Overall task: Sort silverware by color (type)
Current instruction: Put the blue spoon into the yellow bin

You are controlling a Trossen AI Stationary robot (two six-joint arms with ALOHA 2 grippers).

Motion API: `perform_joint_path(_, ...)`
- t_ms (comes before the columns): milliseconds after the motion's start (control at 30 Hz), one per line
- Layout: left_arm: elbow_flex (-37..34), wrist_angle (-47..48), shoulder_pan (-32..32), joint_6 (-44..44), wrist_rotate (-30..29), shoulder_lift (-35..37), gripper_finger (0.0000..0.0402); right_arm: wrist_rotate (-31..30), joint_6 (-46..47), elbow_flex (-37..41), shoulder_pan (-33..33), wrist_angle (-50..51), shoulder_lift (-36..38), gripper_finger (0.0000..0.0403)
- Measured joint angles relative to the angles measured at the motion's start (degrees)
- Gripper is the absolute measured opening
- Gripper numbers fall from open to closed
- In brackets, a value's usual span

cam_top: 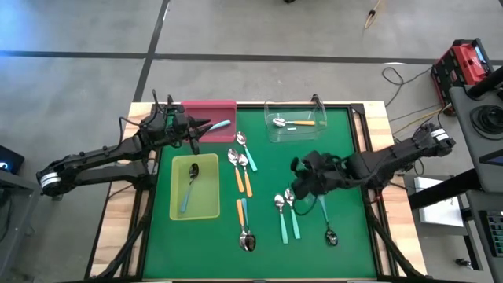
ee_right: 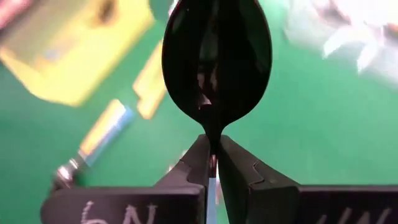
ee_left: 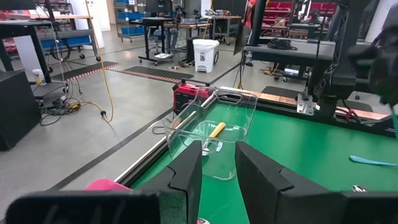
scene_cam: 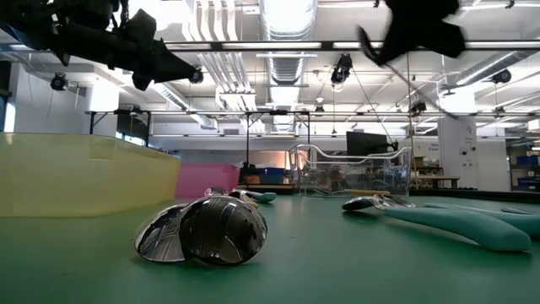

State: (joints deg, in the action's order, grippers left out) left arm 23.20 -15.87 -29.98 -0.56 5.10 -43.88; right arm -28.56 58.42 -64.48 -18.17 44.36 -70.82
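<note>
Right gripper (cam_top: pixel 302 185) above mat (cam_top: pixel 346 149), right of centre, clamped tight on a spoon (ee_right: pixel 216 62) at the thin neck, bowl pointing forward. Handle colour not clear. Left gripper (cam_top: pixel 206 126) at pink tray (cam_top: pixel 208 106), fingers (ee_left: pixel 186 177) a narrow gap apart, nothing seen between; blue spoon (cam_top: pixel 222 123) just beside its tip, contact impossible to tell. Clear tray (cam_top: pixel 271 130) with one orange spoon (cam_top: pixel 302 123); yellow tray (cam_top: pixel 177 208) with one spoon (cam_top: pixel 189 189). Loose spoons (cam_top: pixel 244 169) spread across mid-mat.

Risks, judged:
- Pinch on slim neck: likely to swivel or slip during carry, falling among loose spoons.
- Wrong tray if handle colour misread; teal and blue close.
- Release too high or off-centre: bounce off a tray rim, or landing across the wall.
- Clear tray walls hard to see: possible knock on approach.
- Right arm moving while the left stays still at the pink tray: possible clash.
</note>
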Motion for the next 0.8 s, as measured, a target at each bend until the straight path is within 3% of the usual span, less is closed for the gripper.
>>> perform_joint_path(267, 0.0, -0.6, 0.0, -2.1, 0.2, 1.2, 0.0078, 2.1, -26.7, -8.4, 6.8, -20.6, -8.7, 0.0012)
perform_joint_path(433, 0.0, 0.0, 0.1, -2.5, 3.7, 5.5, 0.0078, 3.5, -37.5, -16.3, 8.9, -25.8, -17.0, 0.0012)
perform_joint_path(567, 0.0, 1.5, 0.1, -3.0, 6.0, 10.3, 0.0078, 3.5, -42.5, -23.4, 10.1, -27.4, -24.0, 0.0012)
perform_joint_path(800, 0.0, 7.1, 0.2, -3.1, 6.0, 19.0, 0.0078, 4.0, -43.1, -34.0, 12.2, -33.7, -35.4, 0.0013)
